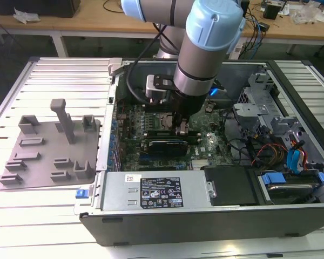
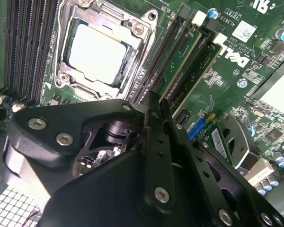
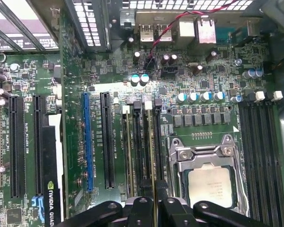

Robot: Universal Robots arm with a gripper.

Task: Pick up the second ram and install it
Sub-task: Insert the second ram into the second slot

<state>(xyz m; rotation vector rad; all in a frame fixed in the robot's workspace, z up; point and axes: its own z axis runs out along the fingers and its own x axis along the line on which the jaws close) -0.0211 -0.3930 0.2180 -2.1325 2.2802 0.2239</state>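
Behind the rig, wooden benches with cables and loose gear are seen. On the slatted tabletop (image 1: 54, 216) an open computer case (image 1: 205, 226) is laid flat, with a grey holder tray (image 1: 43, 156) just beside it on the exterior view's left. The arm (image 1: 205, 48) is reached down into the case, over the motherboard (image 3: 213, 75).

The gripper (image 3: 157, 204) is placed at the memory slots beside the CPU socket (image 3: 208, 179). In the first wrist view the fingers (image 3: 142, 213) are drawn nearly together, and the second ram (image 3: 155, 151) appears to be clamped between them by its top edge. It is stood upright in the second slot from the socket. Another stick (image 3: 128, 151) is seated in a slot just beside it.

Several faults are judged possible from here. If the stick is pressed while tilted or with its notch out of line, its edge contacts or the slot could be damaged. If force is put on one end alone, one latch could be left open and the stick half seated. The neighbouring stick and the socket frame are close enough to be knocked by the fingers.

Print is present in several places: a white label (image 1: 159, 195) on the power supply, lettering on the graphics card (image 3: 49, 189), and small white legends across the board. None of it is read off.
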